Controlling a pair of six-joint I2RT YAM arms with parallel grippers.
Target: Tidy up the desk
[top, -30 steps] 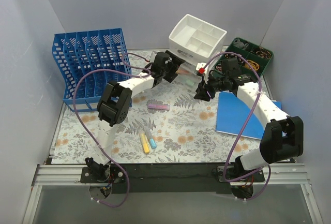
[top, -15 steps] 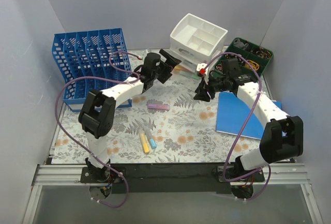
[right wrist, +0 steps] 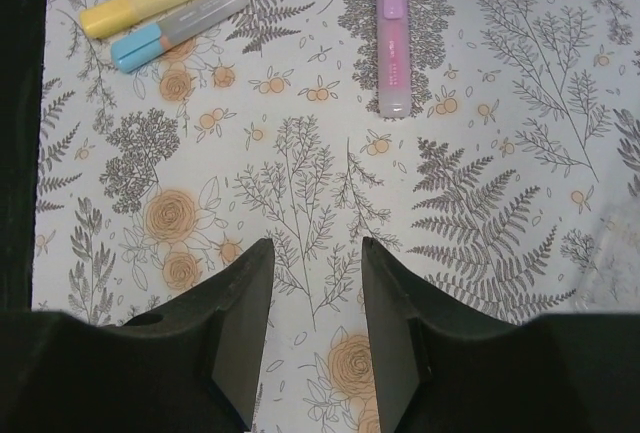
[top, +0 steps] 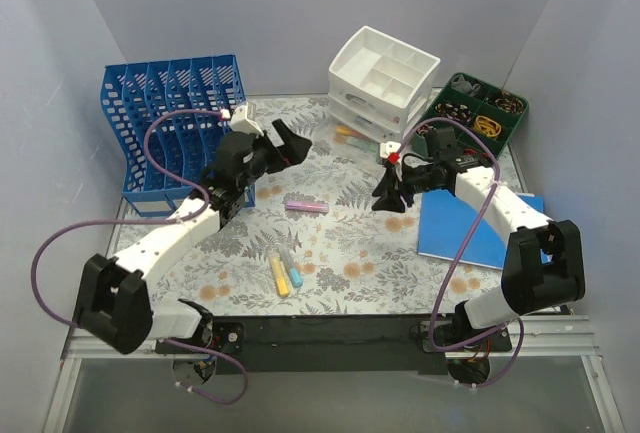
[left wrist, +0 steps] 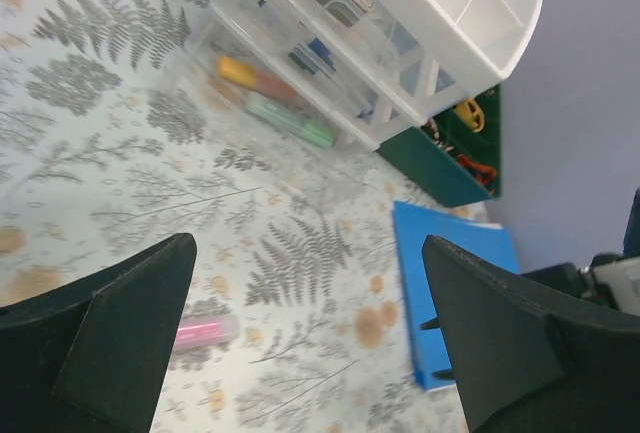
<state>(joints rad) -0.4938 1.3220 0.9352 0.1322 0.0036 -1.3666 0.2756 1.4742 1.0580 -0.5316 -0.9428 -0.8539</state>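
From above, the desk (top: 345, 228) lies under the white drawer unit (top: 383, 78), with the left gripper (top: 297, 140) left of it and the right gripper (top: 390, 201) just in front

Left wrist: fingers (left wrist: 125, 338) spread wide and empty, facing the unit

Right wrist: fingers (right wrist: 238, 338) slightly parted, holding nothing, over bare desk

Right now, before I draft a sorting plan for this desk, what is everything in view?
flower-and-fern printed desk: one, pale, under everything
blue plastic slotted file rack: one, far left
white plastic drawer unit: one, far centre, pens in its clear drawers
dark green compartment tray: one, far right
flat blue notebook: one, right side
purple highlighter: one, centre
yellow highlighter: one, near centre
blue highlighter: one, beside the yellow one
left claw: black, open, empty
right claw: black, open, empty
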